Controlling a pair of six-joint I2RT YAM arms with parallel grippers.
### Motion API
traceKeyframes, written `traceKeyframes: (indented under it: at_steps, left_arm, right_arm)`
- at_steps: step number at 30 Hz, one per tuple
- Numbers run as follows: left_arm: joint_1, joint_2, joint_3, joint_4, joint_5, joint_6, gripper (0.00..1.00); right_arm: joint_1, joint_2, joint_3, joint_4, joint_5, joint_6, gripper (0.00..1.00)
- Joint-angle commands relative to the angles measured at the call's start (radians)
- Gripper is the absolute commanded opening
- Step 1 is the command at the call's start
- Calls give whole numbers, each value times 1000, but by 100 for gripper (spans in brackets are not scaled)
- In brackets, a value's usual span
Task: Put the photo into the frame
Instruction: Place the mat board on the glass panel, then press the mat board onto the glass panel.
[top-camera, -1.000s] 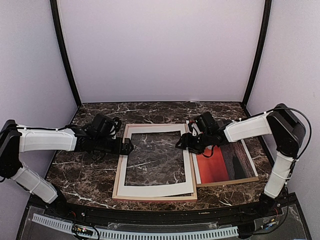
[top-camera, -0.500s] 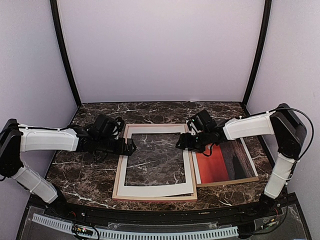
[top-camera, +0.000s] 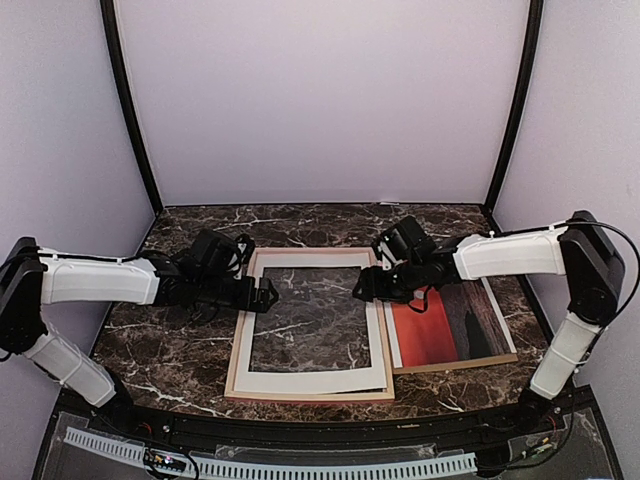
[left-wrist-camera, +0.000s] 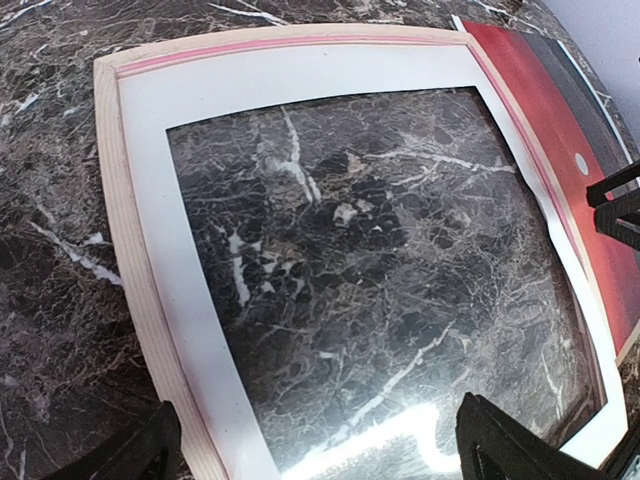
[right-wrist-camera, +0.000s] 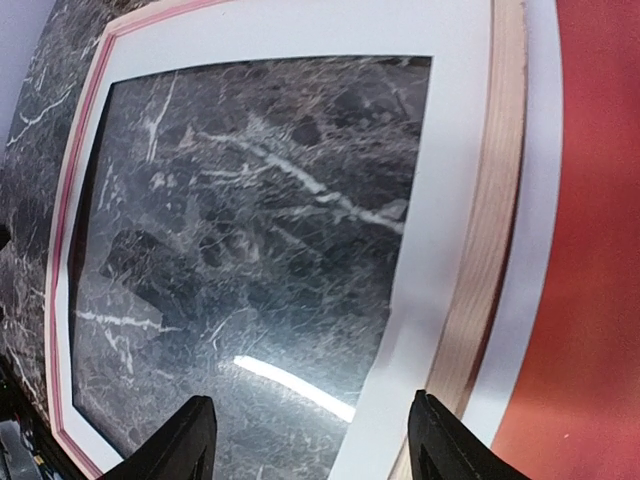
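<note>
Frame (top-camera: 300, 397) unmoved, L hand (top-camera: 266, 294) crept inward

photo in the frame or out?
Out. The photo lies flat to the right of the frame; inside the frame sits only the white mat, with the table showing through its cut-out.

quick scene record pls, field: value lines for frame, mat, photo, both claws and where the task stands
frame: flat on the table, pale wood side up
mat board: white, lying inside the frame
photo: flat, right of the frame, outside it
left claw: open, at the frame's left side, holding nothing
right claw: open, at the frame's right side, holding nothing
task status: photo not yet in the frame
</note>
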Motion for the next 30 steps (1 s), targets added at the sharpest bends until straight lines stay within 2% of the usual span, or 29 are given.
traceKeyframes:
  at_steps: [1, 10, 23, 30]
  left_arm:
    - [-12, 25, 3, 63, 71, 19, 99]
    - [-16, 102, 0, 131, 110, 3, 99]
    - [-23, 159, -33, 106, 59, -26, 99]
    - [-23, 134, -28, 85, 20, -20, 99]
  right_arm:
    - [53, -21, -16, 37, -61, -29, 67]
    - [116, -25, -81, 45, -40, 10, 65]
    - [141, -41, -159, 52, -20, 38, 64]
    - [152, -110, -173, 33, -23, 14, 65]
